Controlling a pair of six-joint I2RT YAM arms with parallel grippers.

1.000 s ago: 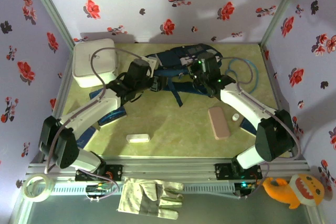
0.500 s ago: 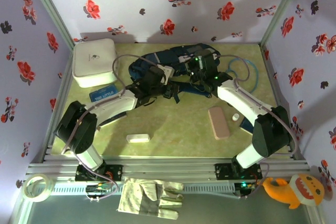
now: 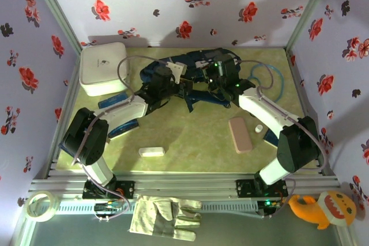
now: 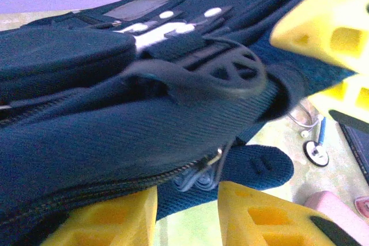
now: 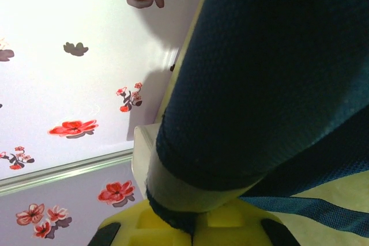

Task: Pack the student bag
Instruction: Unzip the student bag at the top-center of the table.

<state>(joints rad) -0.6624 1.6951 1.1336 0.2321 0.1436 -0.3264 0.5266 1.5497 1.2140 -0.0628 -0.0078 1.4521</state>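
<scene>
The right wrist view shows the right jaws clamped on the bag's (image 5: 277,73) white-trimmed navy edge. In the left wrist view the left jaws stand apart at its zipper seam. From above, the bag lies mid-far on the green table (image 3: 196,142). The left arm (image 3: 124,110) has swung closer to it. Lilac flowered walls (image 3: 230,4) surround.

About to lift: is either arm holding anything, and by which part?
Right gripper is clamped on the student bag, by a padded navy edge. Left gripper straddles its zipper seam; grip cannot be told.
</scene>
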